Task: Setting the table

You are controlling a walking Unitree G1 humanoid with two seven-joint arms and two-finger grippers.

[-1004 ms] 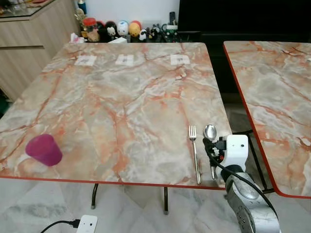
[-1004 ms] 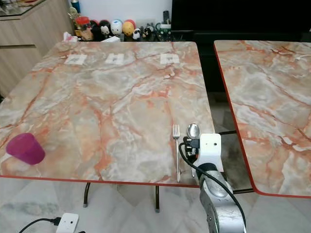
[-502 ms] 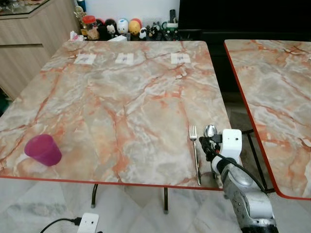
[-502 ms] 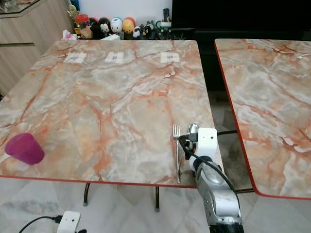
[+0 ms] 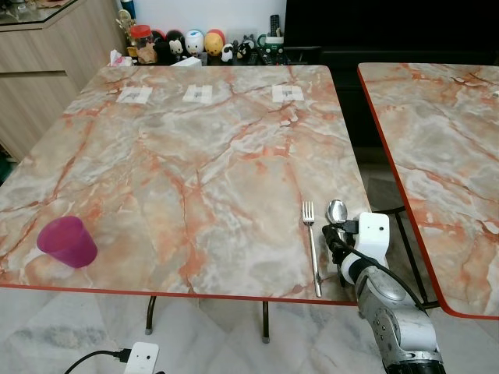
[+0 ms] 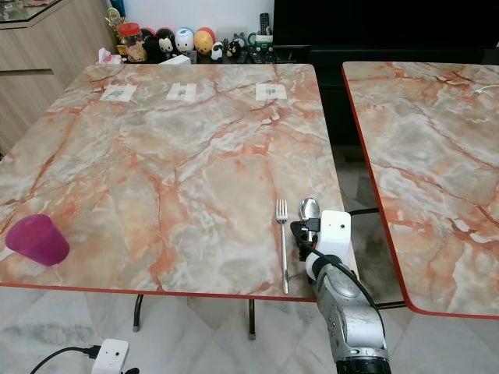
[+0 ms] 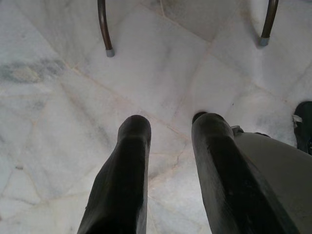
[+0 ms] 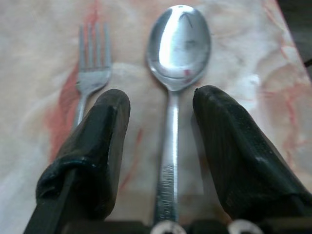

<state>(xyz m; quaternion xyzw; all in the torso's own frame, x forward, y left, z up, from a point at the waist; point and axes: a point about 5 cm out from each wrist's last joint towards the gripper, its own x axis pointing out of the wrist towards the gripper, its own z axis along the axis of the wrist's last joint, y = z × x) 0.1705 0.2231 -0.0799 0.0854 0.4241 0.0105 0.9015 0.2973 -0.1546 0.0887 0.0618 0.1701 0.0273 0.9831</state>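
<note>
The spoon (image 8: 171, 112) lies flat at the near right corner of the worktop (image 5: 203, 171), its long axis running from near to far, and its handle passes between the two parted fingers of the right pincer (image 8: 161, 156), which touch nothing. The fork (image 5: 311, 244) lies just beside it, parallel. The purple cup (image 5: 68, 241), upright, stands well apart at the near left edge.
</note>
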